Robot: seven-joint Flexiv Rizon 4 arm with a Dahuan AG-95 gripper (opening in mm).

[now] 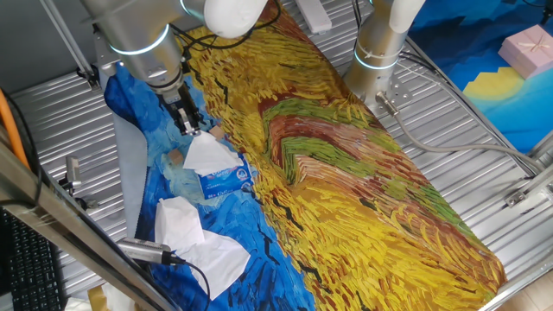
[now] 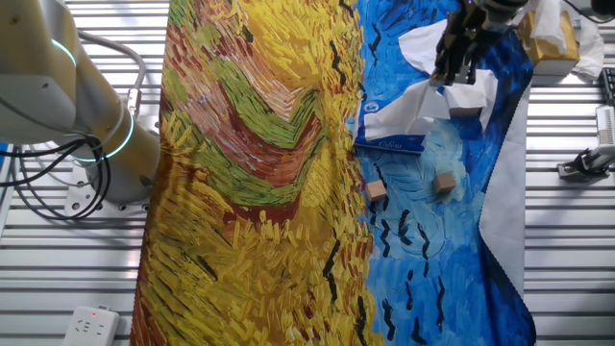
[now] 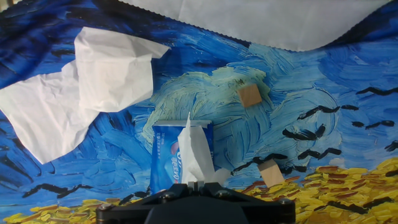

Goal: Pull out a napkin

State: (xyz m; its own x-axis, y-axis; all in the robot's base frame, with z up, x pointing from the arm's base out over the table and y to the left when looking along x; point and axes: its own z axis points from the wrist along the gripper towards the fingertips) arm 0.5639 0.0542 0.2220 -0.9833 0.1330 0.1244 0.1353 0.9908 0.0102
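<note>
The napkin (image 1: 207, 152) rises as a creased white sheet out of the blue-and-white tissue pack (image 1: 226, 180), its upper end pinched between the two fingers of the claw (image 1: 187, 123), which are clamped together on it. In the hand view the napkin (image 3: 195, 154) runs from the pack's (image 3: 165, 157) opening straight up into the claw, whose dark body fills the bottom edge of that picture. The other fixed view shows the claw (image 2: 452, 69) directly above the pack (image 2: 394, 130), with the napkin (image 2: 423, 101) stretched taut between them. The pack lies just below the claw on the painted cloth (image 1: 363, 164) that covers the desk (image 1: 484, 147), on the cloth's blue part near the border with its yellow part. Well beyond the pack from the claw, on the same blue part, lies a bigger white tissue wad (image 1: 194, 233), loose and crumpled. Two small wooden cubes sit on the cloth near the pack, one (image 3: 250, 95) on a pale swirl and the other (image 3: 271, 173) nearer the yellow strokes; neither touches the pack.
</note>
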